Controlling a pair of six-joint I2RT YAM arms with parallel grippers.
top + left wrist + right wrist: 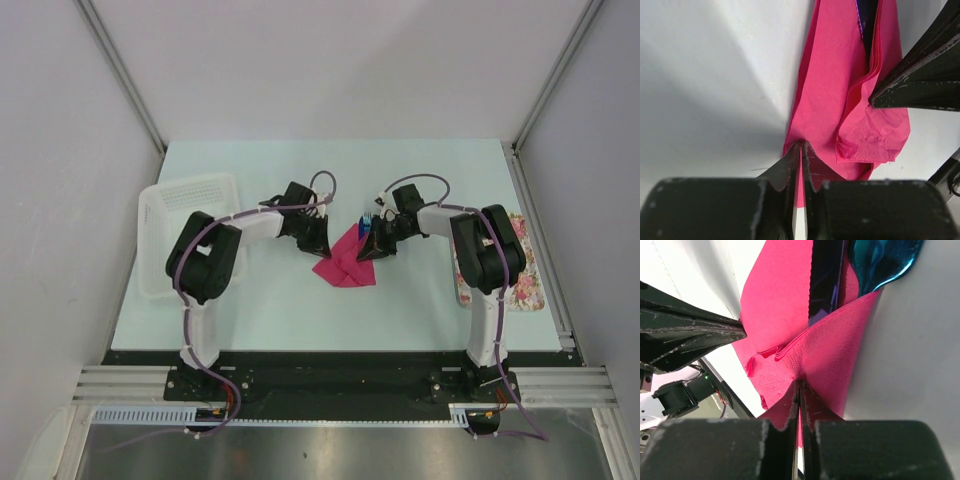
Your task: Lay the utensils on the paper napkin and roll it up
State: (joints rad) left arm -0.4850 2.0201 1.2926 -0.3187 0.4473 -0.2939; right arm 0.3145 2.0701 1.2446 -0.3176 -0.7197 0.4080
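Observation:
The magenta-pink paper napkin (345, 262) lies partly folded at the table's middle. Dark blue utensils (366, 226) lie on it, their tips poking out at its far end. My left gripper (314, 240) is shut on the napkin's left edge (810, 100). My right gripper (372, 248) is shut on the napkin's right edge (825, 355), which is lifted and folded over the utensils (826, 275). A shiny blue utensil head (880, 262) shows beyond the fold. In the left wrist view a dark utensil (869, 20) sits inside the fold, with the right gripper's fingers (920, 80) close by.
A white basket (185, 225) stands at the left of the table. A floral-patterned tray (525, 285) lies at the right edge, behind the right arm. The table (260, 300) is pale mint.

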